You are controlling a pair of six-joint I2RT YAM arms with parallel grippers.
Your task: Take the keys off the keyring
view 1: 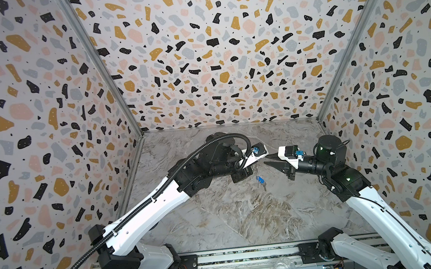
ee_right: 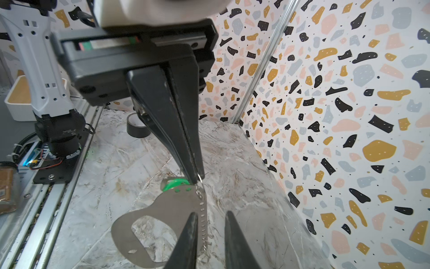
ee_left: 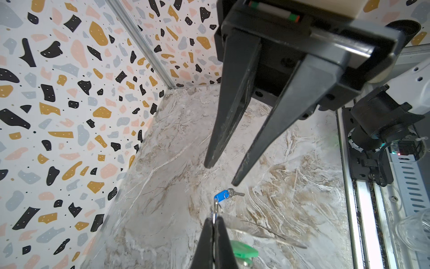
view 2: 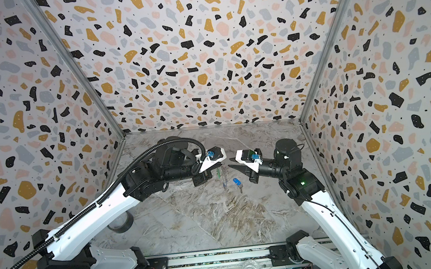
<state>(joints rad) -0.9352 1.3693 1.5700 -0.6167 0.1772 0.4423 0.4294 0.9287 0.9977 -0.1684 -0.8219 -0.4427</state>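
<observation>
Your left gripper (ee_right: 197, 177) is clamped fully shut on a small ring link (ee_left: 215, 208) at the end of the keyring (ee_right: 167, 207). The strap hangs below the tips, and the green tag (ee_right: 173, 184) hangs just behind it. The strap doesn't touch the table (ee_left: 167, 167). Your right gripper (ee_left: 222, 174) is partly open and holds nothing; its tips face the left tips, close by. The blue-tag key (ee_left: 222, 195) is off the keyring, lying flat on the table under both grippers.
</observation>
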